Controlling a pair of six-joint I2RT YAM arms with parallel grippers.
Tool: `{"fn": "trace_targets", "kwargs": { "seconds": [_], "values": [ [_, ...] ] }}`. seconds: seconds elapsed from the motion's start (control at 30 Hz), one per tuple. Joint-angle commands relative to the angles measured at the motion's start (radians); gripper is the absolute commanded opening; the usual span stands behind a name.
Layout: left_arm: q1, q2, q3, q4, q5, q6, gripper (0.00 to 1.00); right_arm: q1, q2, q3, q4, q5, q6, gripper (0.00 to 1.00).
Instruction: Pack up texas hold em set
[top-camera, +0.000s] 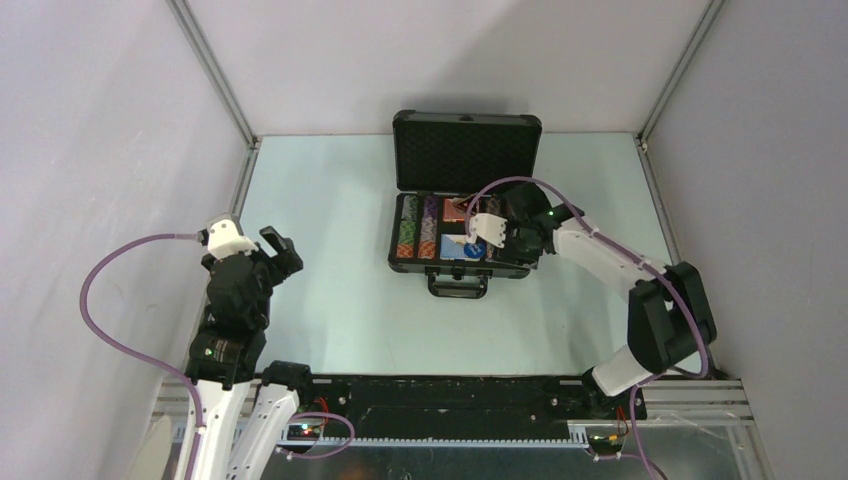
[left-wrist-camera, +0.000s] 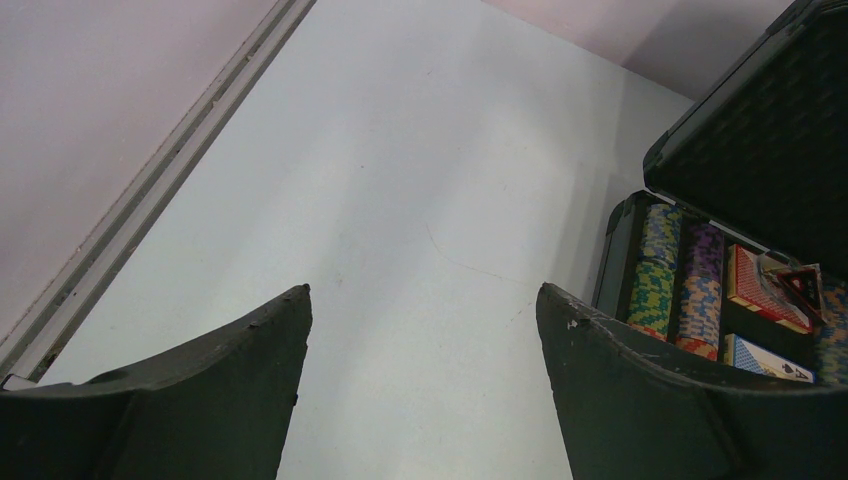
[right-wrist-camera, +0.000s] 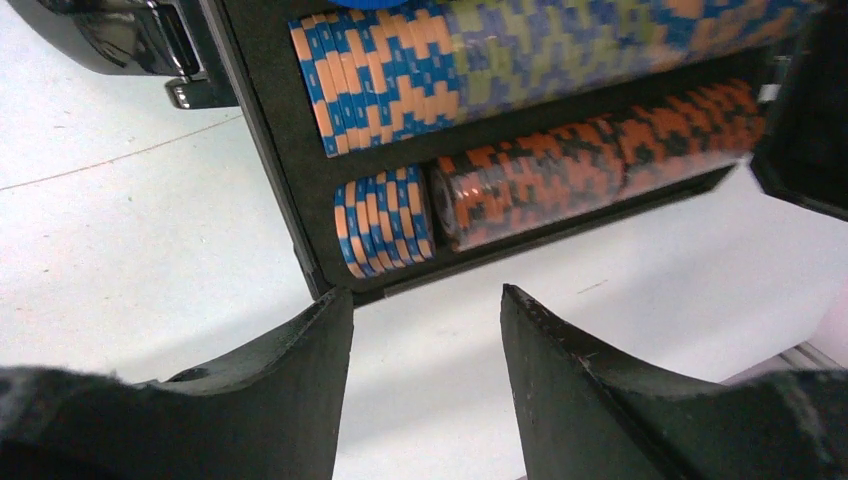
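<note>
The texas hold em set is a black briefcase (top-camera: 467, 150) standing open at the back middle of the table, lid up and handle (top-camera: 458, 286) toward me. Rows of multicoloured chips (top-camera: 408, 238) fill its left side, beside a red card deck (top-camera: 455, 210). My right gripper (top-camera: 525, 232) hovers at the case's right end. In the right wrist view it (right-wrist-camera: 425, 295) is open and holds nothing, just off the case edge by the orange-black chips (right-wrist-camera: 590, 165). My left gripper (top-camera: 283, 245) is open and empty over bare table (left-wrist-camera: 423, 290), far left of the case. A dark triangular marker (left-wrist-camera: 800, 285) lies on the deck.
A blue card box (left-wrist-camera: 765, 358) with a blue disc (top-camera: 474, 248) on it lies in the case's front compartment. A metal latch (right-wrist-camera: 150, 40) sits on the case front. Grey walls with metal frame rails (top-camera: 240, 170) enclose the table on three sides.
</note>
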Motion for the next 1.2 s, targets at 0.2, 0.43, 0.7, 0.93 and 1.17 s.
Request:
{"fn": "trace_targets", "kwargs": {
  "seconds": [0.2,0.43,0.7,0.93,1.17],
  "values": [
    [-0.005,0.002,-0.004,0.028,0.002,0.021,0.88,-0.048,-0.283,0.008,0.116,-0.190,0.116,0.60],
    [-0.004,0.009,-0.006,0.028,0.002,0.022,0.88,-0.165,-0.425,-0.051,0.464,-0.393,0.533,0.81],
    [-0.004,0.016,-0.006,0.028,-0.004,0.021,0.88,-0.198,-0.468,-0.066,0.889,-0.301,1.135,0.99],
    [-0.004,0.018,-0.005,0.028,-0.004,0.022,0.88,-0.308,-0.363,-0.015,1.071,-0.463,1.576,1.00],
    [-0.004,0.014,-0.007,0.028,-0.008,0.022,0.88,-0.270,-0.077,0.377,0.593,-0.261,1.476,0.99]
  ]
}}
